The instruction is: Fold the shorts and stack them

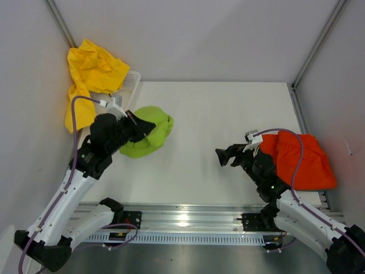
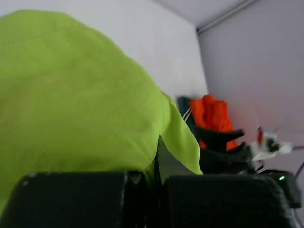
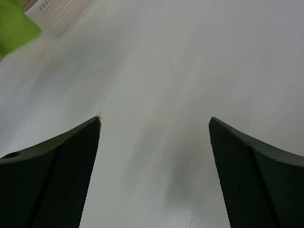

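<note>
Left gripper is clenched on a bunched edge of the green shorts; the left wrist view shows lime cloth pinched between its closed fingers and billowing up in front of them. Seen from above, the white table has most of its middle bare, with the clothes spread around its edges. The yellow shorts hang at about 10 o'clock, draped over the white basket in the far left corner. The orange shorts lie flattened at about 4 o'clock, tucked behind the right arm. The green shorts sit at 9 o'clock as a crumpled lump whose long axis runs from roughly 7 o'clock to 1 o'clock. The right gripper hangs with its jaws spread wide over bare table, holding nothing. From it the green lump lies at about 10 o'clock, well apart, so the left arm is plainly the nearer one. My guess is that the lump must come toward the centre before the right arm can reach a free edge and help spread it.
</note>
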### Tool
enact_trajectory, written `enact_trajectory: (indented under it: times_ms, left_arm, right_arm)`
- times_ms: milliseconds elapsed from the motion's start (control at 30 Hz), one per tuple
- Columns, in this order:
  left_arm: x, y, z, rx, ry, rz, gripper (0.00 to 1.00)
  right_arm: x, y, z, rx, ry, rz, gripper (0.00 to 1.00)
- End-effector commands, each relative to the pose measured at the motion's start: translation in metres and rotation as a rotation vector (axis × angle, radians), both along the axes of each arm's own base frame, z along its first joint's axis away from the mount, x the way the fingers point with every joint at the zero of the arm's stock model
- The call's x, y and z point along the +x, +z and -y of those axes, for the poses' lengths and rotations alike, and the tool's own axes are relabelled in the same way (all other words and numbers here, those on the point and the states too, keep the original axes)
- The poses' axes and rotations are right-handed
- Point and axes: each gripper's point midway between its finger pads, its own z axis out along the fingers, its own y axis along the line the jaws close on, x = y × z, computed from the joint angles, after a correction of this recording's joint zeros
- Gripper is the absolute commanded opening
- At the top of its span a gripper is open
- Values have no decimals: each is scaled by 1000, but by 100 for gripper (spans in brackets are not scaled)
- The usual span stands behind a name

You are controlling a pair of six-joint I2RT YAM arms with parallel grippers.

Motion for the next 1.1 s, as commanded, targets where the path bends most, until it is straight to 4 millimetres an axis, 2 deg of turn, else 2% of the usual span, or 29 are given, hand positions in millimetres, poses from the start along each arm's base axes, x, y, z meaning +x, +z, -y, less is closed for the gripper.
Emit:
enact_trajectory:
  times_ms: [0,67,100,200,300,400,500,567,600,633,667,700,733,767,867,933,967,1067]
  left_arm:
    - [-29,-2,-2,-8,-9,22,0]
    - [-41,-21,-8,33,-9,-25,0]
    - [-42,-37,-10,58,-12,-50,0]
    - [-46,-53,-9,87,-32,-83,0]
    - [-50,-59,5,74,-102,-122,0]
    - [-54,-55,25,34,-172,-148,0]
    - [-47,-27,53,-44,-237,-84,0]
    - [-51,3,76,-103,-332,-48,0]
    - [-51,20,85,-123,-374,-20,5]
    - [-45,22,99,-111,-406,-41,26]
    - [-39,2,100,-70,-388,-98,51]
    - [-34,19,102,-56,-371,-82,93]
    - [-24,0,103,-5,-340,-140,99]
    - [-21,-10,98,47,-319,-160,99]
    - [-13,-23,88,107,-261,-163,99]
    - [-9,-30,73,153,-189,-162,99]
    - [-9,-27,65,172,-166,-140,99]
    - [-7,-34,44,260,-98,-125,99]
  right_arm:
    - [3,5,4,-6,-26,30,95]
    - [3,6,3,-2,-22,33,96]
    - [3,4,2,-3,-19,29,96]
    - [3,4,1,-7,-14,27,96]
    - [4,5,2,-9,-20,30,96]
    - [3,6,4,-8,-27,35,96]
    - [4,6,5,-10,-35,36,96]
    - [4,7,5,-9,-35,39,96]
    - [4,6,5,-9,-35,38,96]
    - [4,6,5,-12,-36,37,96]
    - [4,6,6,-10,-38,38,96]
    - [4,6,6,-10,-38,38,96]
    - [4,6,6,-11,-38,36,96]
    - [4,6,7,-11,-39,38,96]
    - [2,8,5,-2,-31,44,96]
    - [2,8,3,2,-19,45,96]
    - [1,8,2,4,-11,44,96]
    - [-1,7,-6,3,32,39,96]
